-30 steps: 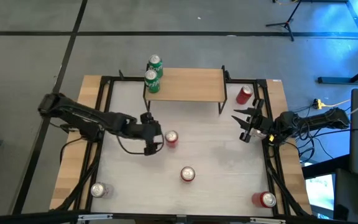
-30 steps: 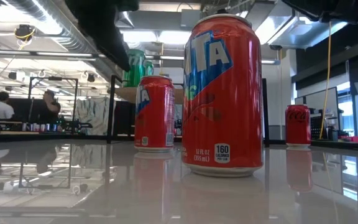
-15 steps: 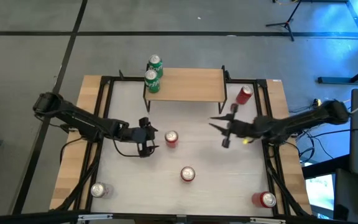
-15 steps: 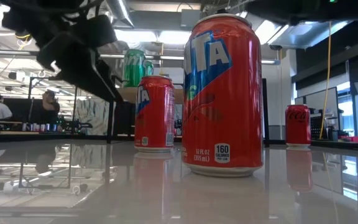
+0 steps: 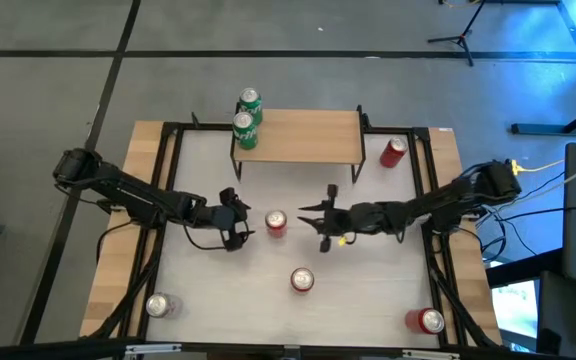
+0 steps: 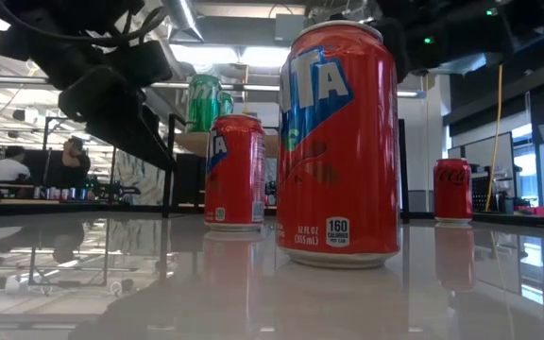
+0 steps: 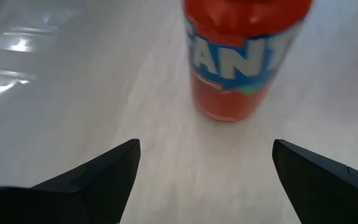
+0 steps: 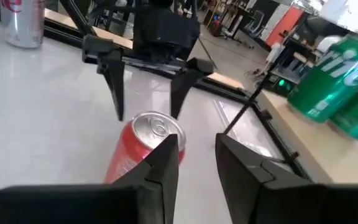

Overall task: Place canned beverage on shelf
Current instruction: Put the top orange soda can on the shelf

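Observation:
A red Fanta can (image 5: 275,223) stands upright on the white tabletop between my two grippers, and neither touches it. My left gripper (image 5: 240,218) is open just left of it; the left wrist view shows the can (image 7: 241,62) ahead of the wide-spread fingers (image 7: 204,168). My right gripper (image 5: 306,213) reaches in from the right, with a narrow empty gap between its fingers (image 8: 197,165). The can (image 8: 143,149) stands just beyond them. The shelf (image 5: 303,135) is at the far edge. One green can (image 5: 244,130) is on its left end, another (image 5: 249,102) behind.
A second Fanta can (image 5: 301,280) stands nearer the front, large in the low view (image 6: 338,142). A red can (image 5: 394,152) sits right of the shelf, a silver can (image 5: 158,305) at the near left and a red-and-silver can (image 5: 429,320) at the near right. A black frame (image 5: 168,180) borders the table.
My right gripper has swung from the table's right edge toward the middle, sinking a little and tipping more level, and now points at the Fanta can. My left gripper has come down beside that can and drawn slightly toward the left edge, then kept still. No can has moved.

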Robot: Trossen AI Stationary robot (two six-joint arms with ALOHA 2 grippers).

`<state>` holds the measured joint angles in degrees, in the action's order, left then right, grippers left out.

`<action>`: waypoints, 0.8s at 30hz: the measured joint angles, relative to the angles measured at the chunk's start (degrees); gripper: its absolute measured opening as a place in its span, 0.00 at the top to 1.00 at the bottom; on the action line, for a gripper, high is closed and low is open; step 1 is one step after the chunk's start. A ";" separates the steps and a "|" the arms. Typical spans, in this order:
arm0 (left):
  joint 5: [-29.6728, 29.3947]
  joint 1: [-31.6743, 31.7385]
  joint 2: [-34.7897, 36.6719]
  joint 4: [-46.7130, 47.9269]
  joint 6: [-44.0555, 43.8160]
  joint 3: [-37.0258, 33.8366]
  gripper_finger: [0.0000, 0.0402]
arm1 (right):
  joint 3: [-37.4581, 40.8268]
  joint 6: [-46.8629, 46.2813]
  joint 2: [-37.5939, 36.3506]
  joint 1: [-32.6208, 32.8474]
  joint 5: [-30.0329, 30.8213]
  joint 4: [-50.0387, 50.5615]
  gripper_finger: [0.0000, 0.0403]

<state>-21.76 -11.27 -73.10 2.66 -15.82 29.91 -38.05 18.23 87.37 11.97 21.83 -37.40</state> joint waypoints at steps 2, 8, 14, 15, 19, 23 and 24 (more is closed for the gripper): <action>-2.61 0.00 -0.01 -0.01 -0.10 0.00 0.12 | -1.26 -2.14 1.27 0.00 2.13 1.77 0.73; -4.01 0.50 -0.02 -0.72 0.30 -0.02 0.12 | -4.17 -9.85 1.81 -1.25 5.03 12.41 0.63; -2.39 1.53 -0.07 -7.21 3.63 -3.05 0.12 | -4.49 -16.74 1.79 -1.22 -0.80 20.71 0.48; -1.05 2.03 -0.07 -9.64 4.43 -4.11 0.12 | -4.49 -17.25 1.79 -1.22 -1.42 20.97 0.47; 4.73 4.01 -0.07 -18.83 5.90 -8.04 0.12 | -4.49 -17.73 1.79 -1.21 -1.97 19.54 0.44; 4.88 6.01 -0.09 -20.18 5.93 -10.03 0.12 | -4.47 -17.98 3.75 -1.22 -0.93 18.18 0.44; 4.90 6.55 -0.09 -20.41 5.93 -10.19 0.12 | -4.47 -17.97 4.59 -1.22 -0.93 16.63 0.44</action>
<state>-16.86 -4.71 -73.19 -17.75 -9.89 19.72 -42.52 0.26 91.96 10.74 20.91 -20.77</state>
